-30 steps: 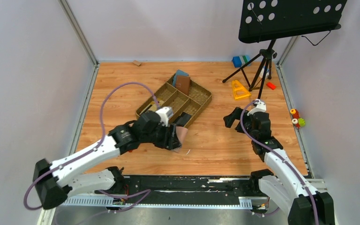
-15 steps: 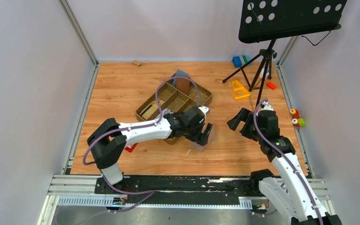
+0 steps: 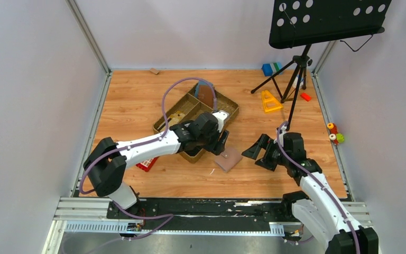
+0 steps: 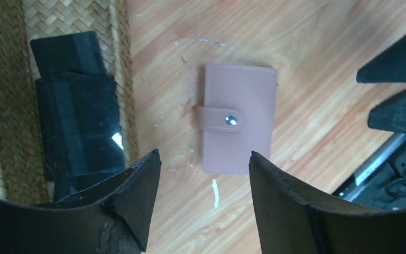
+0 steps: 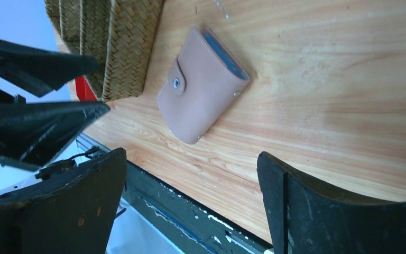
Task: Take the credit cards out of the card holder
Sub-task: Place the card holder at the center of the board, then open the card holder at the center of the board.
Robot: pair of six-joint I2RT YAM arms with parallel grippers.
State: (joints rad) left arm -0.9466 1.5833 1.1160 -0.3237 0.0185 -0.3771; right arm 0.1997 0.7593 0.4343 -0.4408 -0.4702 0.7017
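Tan card holder (image 5: pixel 201 85) lies snapped shut; only the right wrist view shows its blue inner edge. Left gripper (image 3: pixel 223 145) and right gripper (image 3: pixel 254 155) flank it, lowered, jaws apart.

The card holder (image 4: pixel 239 119) looks like smooth, matt tan leather with stitched edges, and its tab carries a small shiny metal snap (image 4: pixel 232 120). Under it the table (image 4: pixel 317 63) is lightly glossy grained wood flecked with white scuffs. Beside it, the basket (image 4: pixel 10 79) is rough woven straw holding glossy flat black pieces (image 4: pixel 79 132).
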